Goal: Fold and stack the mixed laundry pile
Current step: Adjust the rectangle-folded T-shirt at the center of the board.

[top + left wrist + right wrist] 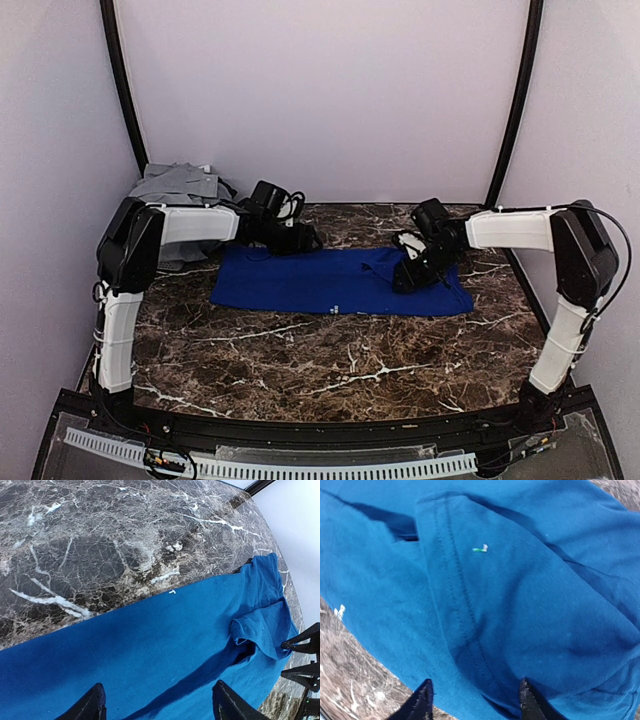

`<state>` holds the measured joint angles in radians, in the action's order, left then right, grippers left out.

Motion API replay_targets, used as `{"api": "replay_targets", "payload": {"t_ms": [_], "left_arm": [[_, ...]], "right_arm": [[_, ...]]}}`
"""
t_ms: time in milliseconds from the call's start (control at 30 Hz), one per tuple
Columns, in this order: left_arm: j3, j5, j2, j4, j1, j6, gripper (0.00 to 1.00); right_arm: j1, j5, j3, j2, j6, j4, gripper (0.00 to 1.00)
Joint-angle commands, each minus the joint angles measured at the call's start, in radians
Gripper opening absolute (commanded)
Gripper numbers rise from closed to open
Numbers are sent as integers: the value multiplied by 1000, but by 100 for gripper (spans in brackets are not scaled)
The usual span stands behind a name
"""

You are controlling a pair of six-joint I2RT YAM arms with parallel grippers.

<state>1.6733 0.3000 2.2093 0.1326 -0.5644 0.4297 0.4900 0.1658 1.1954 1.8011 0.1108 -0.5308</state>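
Two pairs of jaws low over one royal-blue T-shirt [340, 280], spread flat along the marble bench [330, 360]. Left jaws apart, both dark fingertips [92, 702] just above the cloth, nothing clamped between. Ahead of them, smooth blue fabric out to the hem, then bare bench. Off to their right, a sleeve [260, 630] folded back over the body, and just past it black parts of the other arm [302, 655].

Right jaws also apart, fingertips [422, 702] over a doubled, stitched edge, with a shadowed crease between them. Touching the cloth or not: cannot tell. A small white-green fleck [481, 548] on the fabric ahead of these jaws.

Behind the left jaws, at the far left corner of the bench, a heap of light-grey garments [180, 185], apart from the shirt. Pale walls on three sides, black poles [120, 80] in the corners.
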Motion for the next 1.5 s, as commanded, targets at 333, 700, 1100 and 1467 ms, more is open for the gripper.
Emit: {"api": "replay_targets", "payload": {"t_ms": [333, 700, 1100, 1467], "left_arm": [[-16, -230, -109, 240, 53, -149, 73], [-49, -81, -117, 161, 69, -100, 70], [100, 232, 25, -175, -79, 48, 57], [575, 260, 431, -13, -152, 98, 47]], "right_arm": [[-54, 69, 139, 41, 86, 6, 57], [-3, 197, -53, -49, 65, 49, 54], [11, 185, -104, -6, 102, 103, 58], [13, 170, -136, -42, 127, 119, 61]]}}
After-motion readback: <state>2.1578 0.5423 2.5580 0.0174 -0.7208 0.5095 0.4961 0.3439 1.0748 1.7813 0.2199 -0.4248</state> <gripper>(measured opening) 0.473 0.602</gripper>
